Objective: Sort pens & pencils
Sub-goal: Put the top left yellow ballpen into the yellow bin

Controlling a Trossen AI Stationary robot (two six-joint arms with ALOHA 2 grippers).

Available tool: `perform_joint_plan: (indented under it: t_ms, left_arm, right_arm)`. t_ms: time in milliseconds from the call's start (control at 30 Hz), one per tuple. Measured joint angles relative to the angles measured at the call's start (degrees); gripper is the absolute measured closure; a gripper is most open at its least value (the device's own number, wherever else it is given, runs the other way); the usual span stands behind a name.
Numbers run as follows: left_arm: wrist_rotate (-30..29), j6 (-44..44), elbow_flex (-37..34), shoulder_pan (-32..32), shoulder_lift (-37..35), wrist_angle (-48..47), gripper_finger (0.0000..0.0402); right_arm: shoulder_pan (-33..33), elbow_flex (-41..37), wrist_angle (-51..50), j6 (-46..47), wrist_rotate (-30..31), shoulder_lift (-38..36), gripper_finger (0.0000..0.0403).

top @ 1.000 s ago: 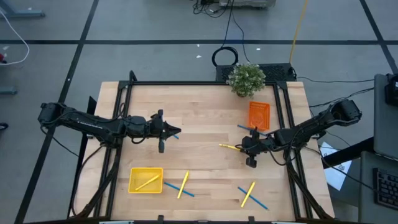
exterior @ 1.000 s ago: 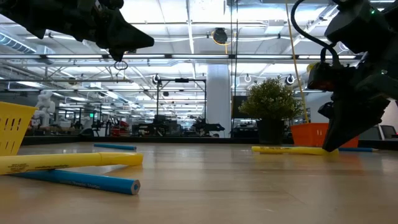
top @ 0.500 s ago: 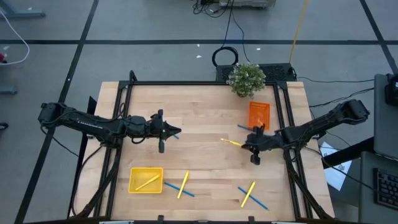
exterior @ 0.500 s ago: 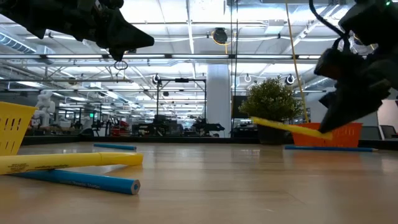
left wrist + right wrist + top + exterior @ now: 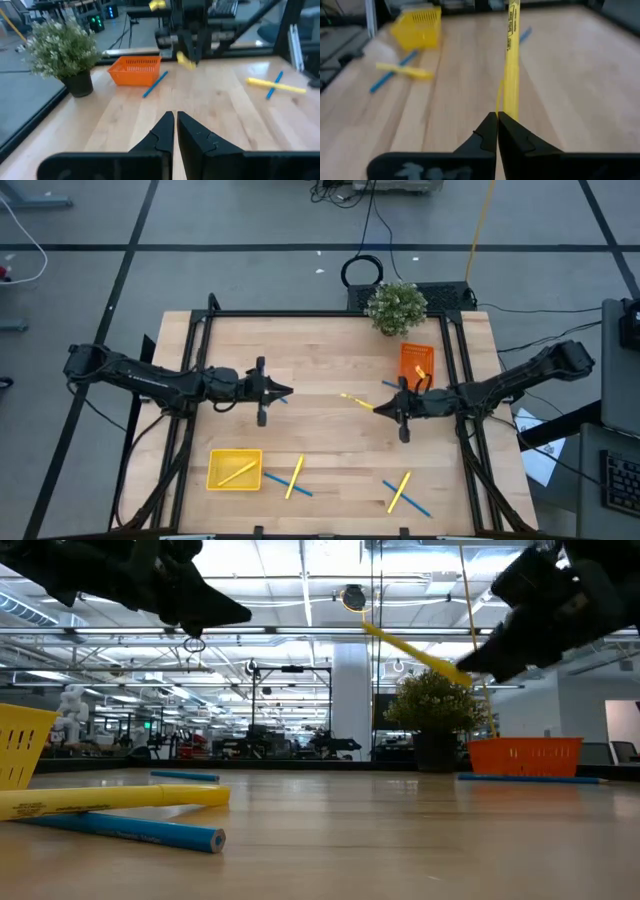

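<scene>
Gripping one of four yellow pens (image 5: 356,399), right tool (image 5: 385,408) is closed; left tool (image 5: 285,391) closed, empty.

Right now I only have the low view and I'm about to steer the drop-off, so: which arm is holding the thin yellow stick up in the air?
Observer: The right gripper. From above, it is shut on one end of the thin yellow stick, over the middle of the table.
Operator: Is there anything in the yellow plastic tray?
Observer: Yes. The yellow rectangular tray, on the left arm's side, holds one yellow stick lying diagonally.
Operator: And the left arm?
Observer: Its wrist view shows the left gripper shut with nothing between its fingers.
</scene>
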Motion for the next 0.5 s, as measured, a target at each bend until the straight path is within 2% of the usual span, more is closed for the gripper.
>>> perform_joint_plan:
  t_ms: [100, 200, 400, 500]
  left_arm:
    - [0.00, 1.76, 0.00, 0.02, 4.71, 6.57, 0.0369]
    - [1.43, 4.75, 0.00, -0.09, 11.27, 14.95, 0.0344]
    - [2.89, 9.48, 0.06, -0.11, 22.30, 34.23, 0.0250]
    - [2.99, 9.60, 1.72, -0.11, 25.78, 39.48, 0.0201]
  right_arm:
    - [-1.13, 0.02, 6.54, -3.82, 0.05, 1.50, 0.0403]
    - [-2.02, 0.04, 13.14, -6.90, -0.14, 3.74, 0.0403]
    - [-2.33, 0.04, 25.00, -11.40, -1.28, 9.70, 0.0403]
    - [-2.35, 0.07, 31.91, -12.50, -3.24, 13.51, 0.0403]
